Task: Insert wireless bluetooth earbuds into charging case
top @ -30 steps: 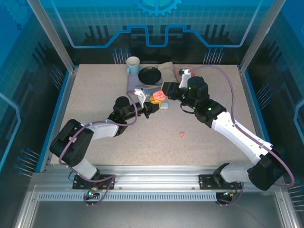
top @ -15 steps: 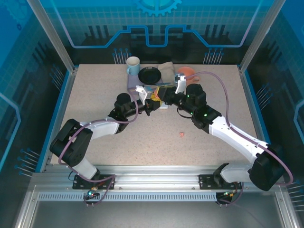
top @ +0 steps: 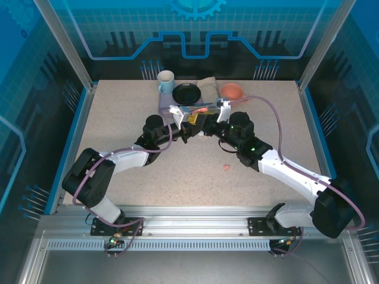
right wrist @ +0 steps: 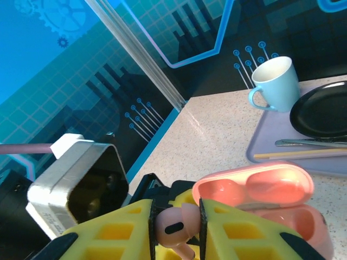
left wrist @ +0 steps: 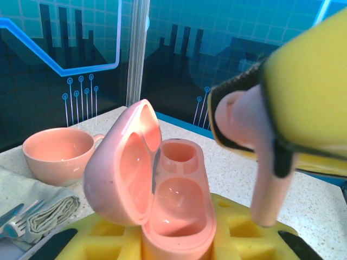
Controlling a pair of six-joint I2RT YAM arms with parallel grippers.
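Observation:
A salmon-pink charging case (left wrist: 176, 197) stands upright between the yellow pads of my left gripper (left wrist: 174, 244), which is shut on it. Its lid (left wrist: 122, 168) is swung open to the left and both wells are bare. My right gripper (right wrist: 176, 223) is shut on a pink earbud (right wrist: 174, 226), whose stem points down. In the left wrist view that earbud (left wrist: 260, 157) hangs just above and to the right of the case, apart from it. From above, the two grippers (top: 188, 123) (top: 205, 122) meet at mid-table. A second pink earbud (top: 227, 167) lies loose on the table.
Behind the grippers a lavender tray (top: 169, 105) carries a black plate (top: 187, 93) and cutlery. A pale blue mug (top: 166, 81) stands at its left, a folded cloth (top: 207, 87) and a pink mug (top: 232, 90) to its right. Blue-patterned walls enclose the table.
My right gripper has carried the pink earbud to just beside the open case, which uncovers the pink mug behind it. The left gripper and case have barely moved.

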